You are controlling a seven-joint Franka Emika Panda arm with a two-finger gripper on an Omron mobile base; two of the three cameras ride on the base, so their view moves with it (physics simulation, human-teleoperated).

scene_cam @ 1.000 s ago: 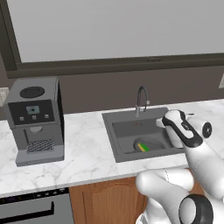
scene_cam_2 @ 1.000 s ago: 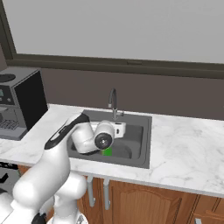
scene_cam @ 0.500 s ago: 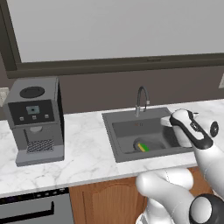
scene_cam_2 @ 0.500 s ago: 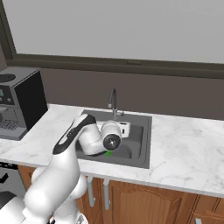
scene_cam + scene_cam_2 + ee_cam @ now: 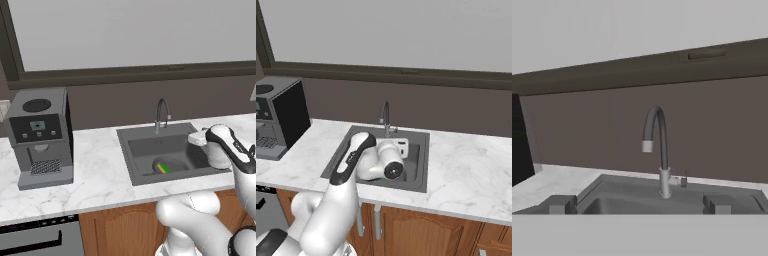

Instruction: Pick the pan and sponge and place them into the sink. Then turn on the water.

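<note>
We take the sink (image 5: 131, 150) as our landmark. Inside it, on the bottom, lies the dark pan (image 5: 169, 164), and the green and yellow sponge (image 5: 163, 168) rests in the pan. The faucet (image 5: 657, 148) stands at the back edge of the sink, and we see no stream under its spout. The gripper (image 5: 640, 204) is over the front part of the sink, facing the faucet, with jaws wide apart and nothing between them. A coffee machine (image 5: 40, 136) stands on the counter (image 5: 100, 172) well to the left of the sink.

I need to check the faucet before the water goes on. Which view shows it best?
The hand view: the faucet fills its centre, gooseneck, spout and small side lever all clear. The left base view shows it small behind the sink; in the right base view its base shows just behind the arm.
</note>
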